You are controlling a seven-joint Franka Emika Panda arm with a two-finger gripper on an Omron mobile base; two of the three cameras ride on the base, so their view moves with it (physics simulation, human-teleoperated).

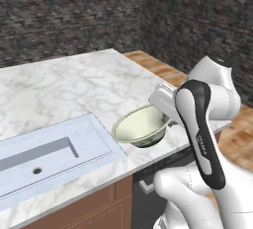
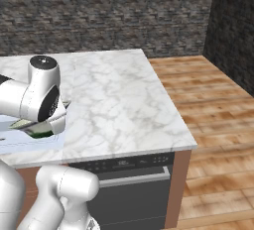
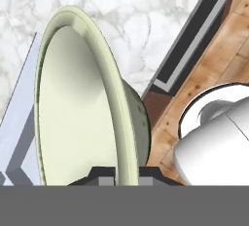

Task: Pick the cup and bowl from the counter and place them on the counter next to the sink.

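Bowl (image 1: 141, 127) in our grip: from the hand view we see our gripper (image 3: 126, 175) clamped on its rim, one dark fingertip (image 3: 99, 176) on the pale cream inside and the other on the darker green outside, with the thin rim wedged between them. In that view the bowl (image 3: 78, 108) stands on edge because the camera is rolled; the left base view shows it nearly level, slightly tilted, cream hollow facing up.

We see it over the front strip of the white marble counter (image 1: 64, 85), just beside the right edge of the sink (image 1: 54, 149). Whether its base touches the marble or hangs just above it we cannot tell. The sink is a pale recessed basin with a small round drain hole (image 1: 37, 171).

From the right base view our own arm covers most of the bowl (image 2: 39, 134); a green sliver of it peeks out below the wrist, next to the sink's flat rim (image 2: 30, 144). Brown cabinets (image 1: 84, 208) sit under the counter, a dark appliance front (image 2: 129, 184) beside them, and wooden floor (image 2: 218, 125) beyond the counter's end.
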